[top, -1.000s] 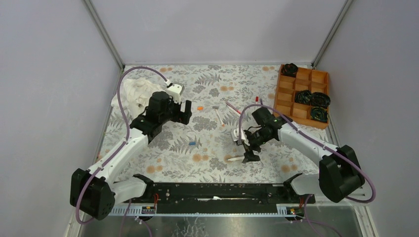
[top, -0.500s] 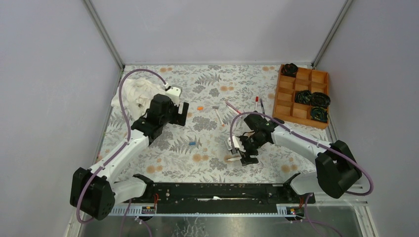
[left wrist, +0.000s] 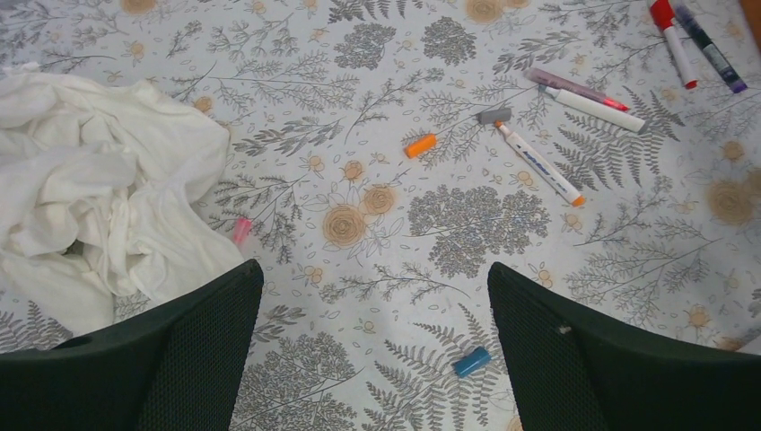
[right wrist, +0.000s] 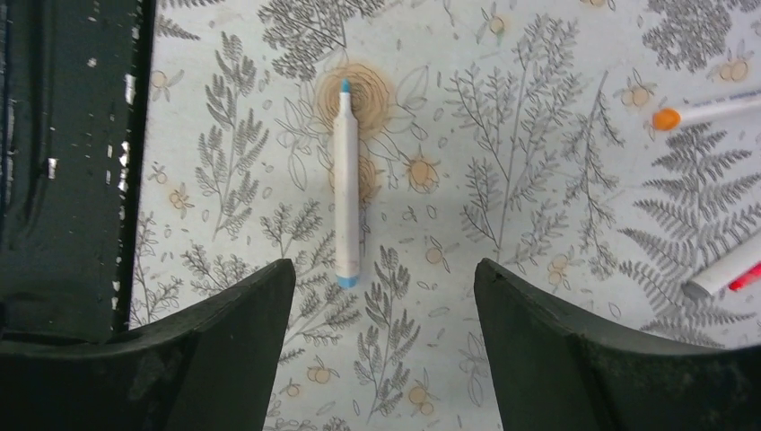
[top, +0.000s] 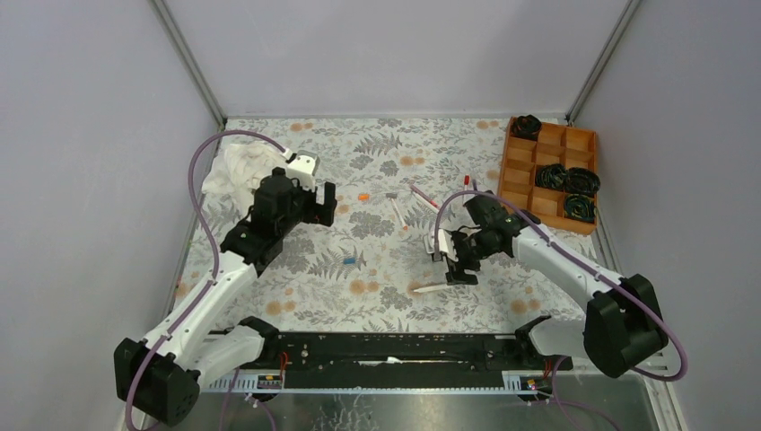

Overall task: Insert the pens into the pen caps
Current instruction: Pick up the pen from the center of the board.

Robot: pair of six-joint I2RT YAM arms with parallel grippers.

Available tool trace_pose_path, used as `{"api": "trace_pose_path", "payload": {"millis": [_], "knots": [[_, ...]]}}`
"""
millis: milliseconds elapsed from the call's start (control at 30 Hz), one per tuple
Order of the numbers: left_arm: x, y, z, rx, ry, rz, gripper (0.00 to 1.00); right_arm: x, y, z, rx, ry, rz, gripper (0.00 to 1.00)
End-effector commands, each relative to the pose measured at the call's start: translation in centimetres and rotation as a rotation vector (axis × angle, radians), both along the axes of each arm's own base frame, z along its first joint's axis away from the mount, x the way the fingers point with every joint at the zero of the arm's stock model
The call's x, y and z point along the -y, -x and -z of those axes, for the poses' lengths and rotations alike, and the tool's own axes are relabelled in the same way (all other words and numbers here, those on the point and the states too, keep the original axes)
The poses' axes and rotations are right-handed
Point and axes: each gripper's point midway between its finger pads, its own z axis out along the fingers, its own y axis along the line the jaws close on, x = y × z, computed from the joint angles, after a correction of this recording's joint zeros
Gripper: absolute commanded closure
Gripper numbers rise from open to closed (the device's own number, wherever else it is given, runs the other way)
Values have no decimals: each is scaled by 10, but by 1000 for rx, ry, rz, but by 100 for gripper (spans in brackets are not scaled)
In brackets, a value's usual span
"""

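Floral-print table point(top: 377, 144) under plain grey walls, and both arms are out over it. On the left, the left gripper point(left wrist: 374, 269) has swung back toward the crumpled white cloth point(left wrist: 99, 206). It hangs spread wide with nothing in it. The blue cap point(left wrist: 471, 361) lies on the print between its fingers, nearer the one on the right of the wrist view.

Now the right gripper point(right wrist: 384, 274): a moment ago it sat right over the white pen point(right wrist: 345, 180). Now it has pulled back a touch, jaws drawn in slightly yet released, gripping nothing. So no pick yet, and that pen is on the table, uncapped. It lies in the gap from the fingertips onward, closer to the finger on the left of the wrist view. Its long axis runs straight away from the wrist, blue tip pointing outward.
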Motion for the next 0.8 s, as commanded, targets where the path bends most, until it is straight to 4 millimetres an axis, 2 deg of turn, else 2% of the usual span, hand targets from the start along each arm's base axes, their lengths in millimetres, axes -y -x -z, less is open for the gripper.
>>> {"api": "trace_pose_path", "payload": {"millis": [0, 200, 367, 467, 767], "knots": [[10, -1, -24, 43, 75, 34, 2, -8, 20, 4, -77, -53, -65, 22], [10, 2, -32, 59, 89, 35, 2, -18, 19, 18, -81, -9, -66, 26], [10, 3, -36, 71, 99, 36, 2, -11, 17, 25, -69, 39, -64, 26], [15, 3, -32, 53, 105, 58, 2, -7, 19, 30, -75, 60, -75, 25], [16, 4, -32, 50, 110, 63, 2, -9, 26, 37, -120, 62, -94, 27]]}}
